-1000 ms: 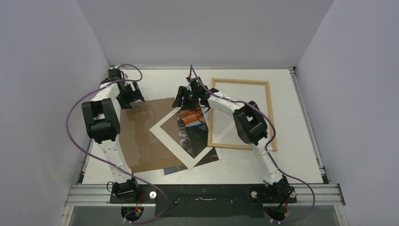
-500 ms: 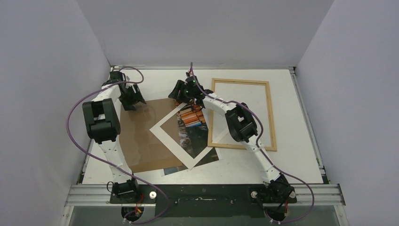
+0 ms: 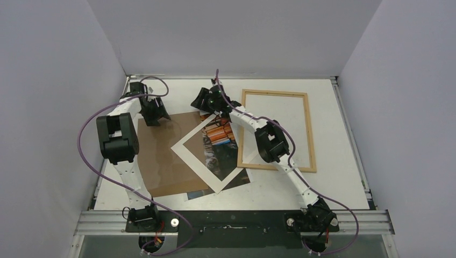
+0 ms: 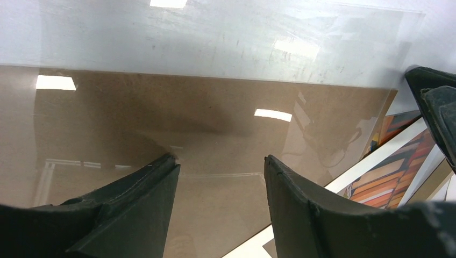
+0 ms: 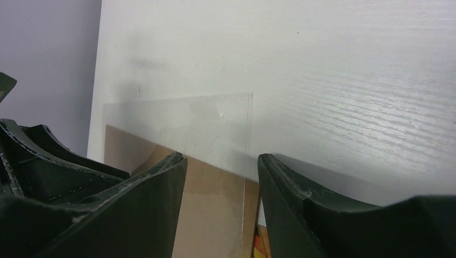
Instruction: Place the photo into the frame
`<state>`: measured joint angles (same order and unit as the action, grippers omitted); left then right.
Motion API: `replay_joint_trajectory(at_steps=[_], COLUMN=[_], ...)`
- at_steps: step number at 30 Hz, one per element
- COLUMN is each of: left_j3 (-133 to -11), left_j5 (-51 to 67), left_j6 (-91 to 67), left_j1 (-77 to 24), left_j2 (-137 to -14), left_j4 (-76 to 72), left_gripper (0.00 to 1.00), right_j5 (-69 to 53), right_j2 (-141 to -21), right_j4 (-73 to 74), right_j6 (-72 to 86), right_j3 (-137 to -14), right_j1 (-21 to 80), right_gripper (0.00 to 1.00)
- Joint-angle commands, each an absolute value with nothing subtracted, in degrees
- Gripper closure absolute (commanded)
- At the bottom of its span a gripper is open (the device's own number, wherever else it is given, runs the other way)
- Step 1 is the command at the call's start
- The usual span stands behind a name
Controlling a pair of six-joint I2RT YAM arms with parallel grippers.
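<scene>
Photo (image 3: 215, 149) of the tabby on the books is lying flat, picture side up, around the middle of the table (image 3: 339, 177). A white mat (image 3: 194, 165) sits on top of it at a skewed angle, so the cat and the orange book spines show through the opening and dark corners poke out past the mat's near edge. It's outside the frame (image 3: 275, 92), which lies flat just to its right with bare table showing through the middle. Photo and mat come right up to the frame's left rail, and I can't tell if they overlap it. Left of the mat is the brown backing board (image 3: 161, 161), and the wrist views show a clear sheet (image 4: 226, 43) lying over it, its far edge sticking out past the board onto the white table. Left gripper (image 3: 155, 117) is down over the board's far edge, jaws apart with nothing pinched between them, just the sheet and board underneath. Right gripper (image 3: 200, 103) sits low by the far corner of the mat and board, pointing toward the left one, jaws apart too. The clear sheet's corner edge shows in that gap, lying flat and not clamped.
</scene>
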<state>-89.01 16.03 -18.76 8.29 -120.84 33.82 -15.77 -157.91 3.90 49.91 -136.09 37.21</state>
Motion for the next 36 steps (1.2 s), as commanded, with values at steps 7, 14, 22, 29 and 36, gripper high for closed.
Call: replay_joint_trajectory(at_steps=[7,14,22,29,36], left_j3=[-86.6,-86.5,-86.5,-86.9,-88.0], left_j5=[15.4,13.8,12.7,12.7,12.8], left_j6=[-17.4,-18.8,-19.4,-19.5,-19.3], left_j1=[5.8,5.4,5.1,4.9,4.9], left_j2=[-122.5,-123.3,-124.5,-125.5,-126.3], left_j4=[35.9,35.9,35.9,35.8,36.3], left_gripper=[0.42,0.42,0.43,0.43,0.43], right_j5=[-15.8,-19.4,-28.2,-31.2,-33.3], right_j2=[-163.3,-164.4,-163.2,-163.2,-163.1], right_j4=[7.4,6.3,-4.4,-7.1,-10.0], right_j6=[47.3,50.0,62.1,65.3,67.3], right_j3=[-142.2,-141.7,-139.7,-140.8,-140.8], right_j1=[38.7,38.9,37.7,36.7,36.6], right_gripper=[0.46,0.45,0.44,0.43,0.43])
